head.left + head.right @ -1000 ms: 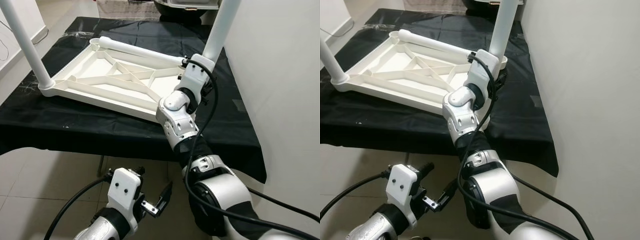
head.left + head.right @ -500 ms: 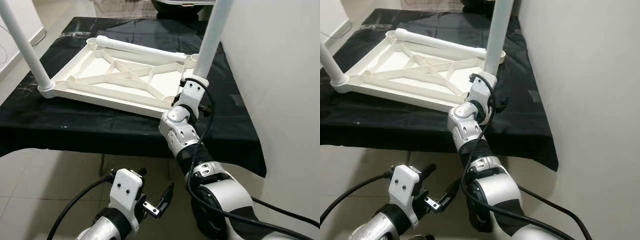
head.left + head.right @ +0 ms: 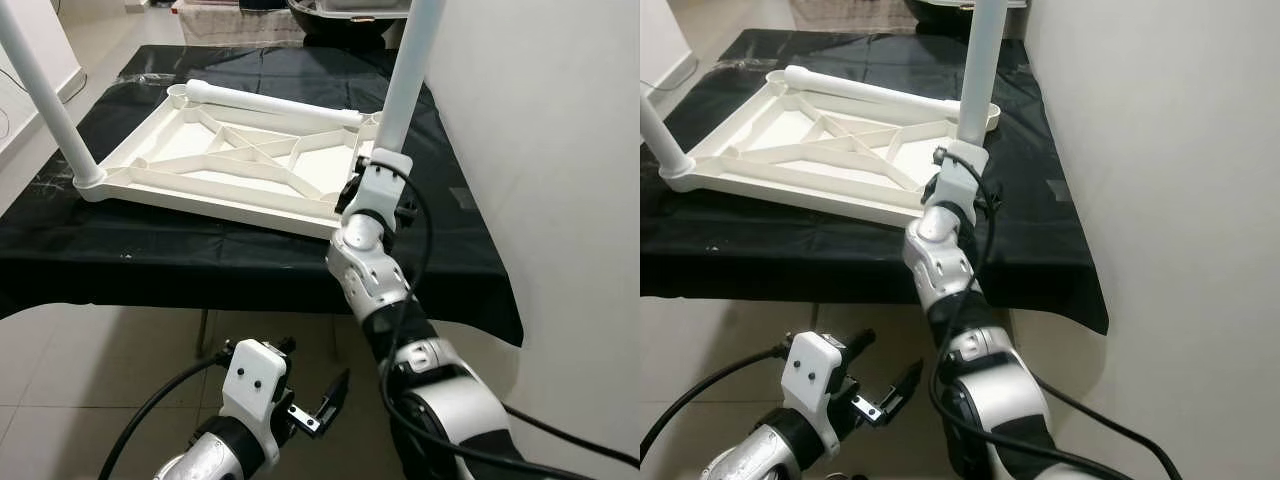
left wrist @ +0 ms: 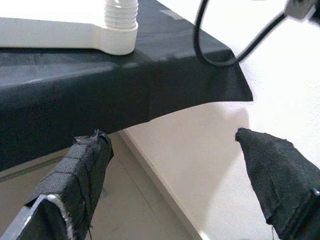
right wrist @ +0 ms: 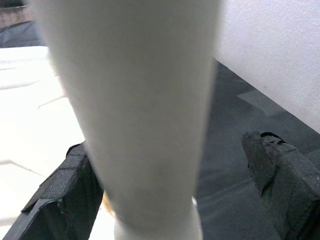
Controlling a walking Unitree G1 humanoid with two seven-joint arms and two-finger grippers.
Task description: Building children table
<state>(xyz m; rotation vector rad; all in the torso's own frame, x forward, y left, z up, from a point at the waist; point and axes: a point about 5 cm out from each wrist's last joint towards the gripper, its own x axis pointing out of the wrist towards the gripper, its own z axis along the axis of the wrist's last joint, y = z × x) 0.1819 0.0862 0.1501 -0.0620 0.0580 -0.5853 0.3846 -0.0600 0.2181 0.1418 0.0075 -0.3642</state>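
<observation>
Lying upside down on the black-draped surface point(image 3: 120, 255): white plastic ribbed children's tabletop point(image 3: 225, 165), one white round leg upright at its near-left corner point(image 3: 45, 95), another white tubular leg point(image 3: 405, 70) upright in the near-right corner socket, a loose white leg point(image 3: 275, 100) resting along the far edge. Straddling that right leg low down, just above the socket: right gripper point(image 5: 165, 165), jaws spread, one pad close against the tube, the other well apart. Closing squarely, keeping the leg plumb, then twisting or pressing it home. Hanging idle in front of the surface's near edge: left gripper point(image 4: 175, 165), jaws released.
</observation>
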